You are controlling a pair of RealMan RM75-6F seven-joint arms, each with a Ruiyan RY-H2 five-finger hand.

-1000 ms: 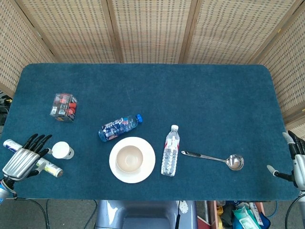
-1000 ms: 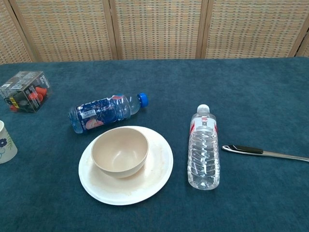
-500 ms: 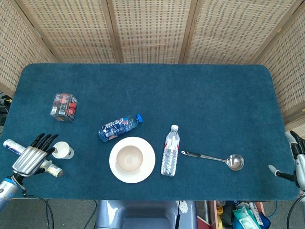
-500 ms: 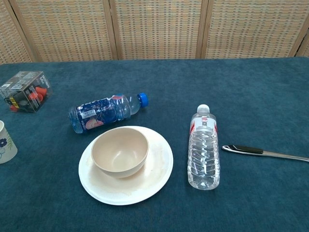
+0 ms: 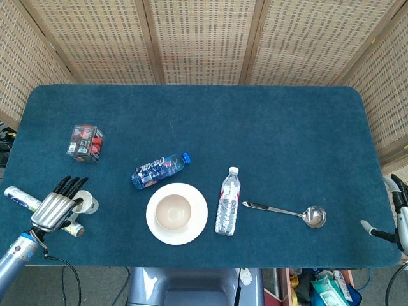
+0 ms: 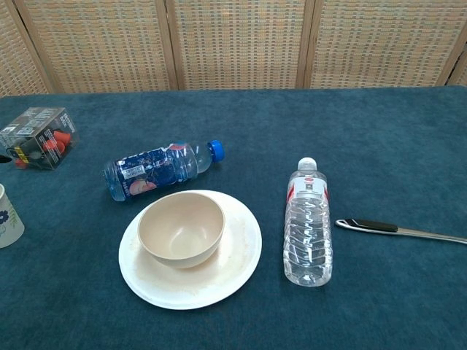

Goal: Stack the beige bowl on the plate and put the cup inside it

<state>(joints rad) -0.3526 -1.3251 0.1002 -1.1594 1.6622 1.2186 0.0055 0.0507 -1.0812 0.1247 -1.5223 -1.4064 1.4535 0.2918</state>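
Note:
The beige bowl [image 5: 173, 211] [image 6: 181, 228] stands upright on the cream plate [image 5: 196, 220] [image 6: 241, 255] near the table's front edge. Left of it stands the white cup [image 5: 88, 204], cut off by the frame's left border in the chest view [image 6: 7, 216]. My left hand [image 5: 56, 205] is at the cup's left side with its fingers spread and stretched past the rim, hiding part of the cup. Nothing shows it gripping the cup. My right hand [image 5: 396, 220] hangs off the table's right edge with its fingers apart and nothing in it.
A blue-labelled bottle [image 5: 159, 170] lies just behind the plate. A clear water bottle [image 5: 227, 202] lies to the plate's right, then a metal ladle [image 5: 299, 213]. A small box [image 5: 85, 142] sits at the far left. One long tube lies under my left hand.
My left hand has moved right toward the cup and now covers its left side. The cup has shifted slightly. My right hand has barely moved at the table's edge.

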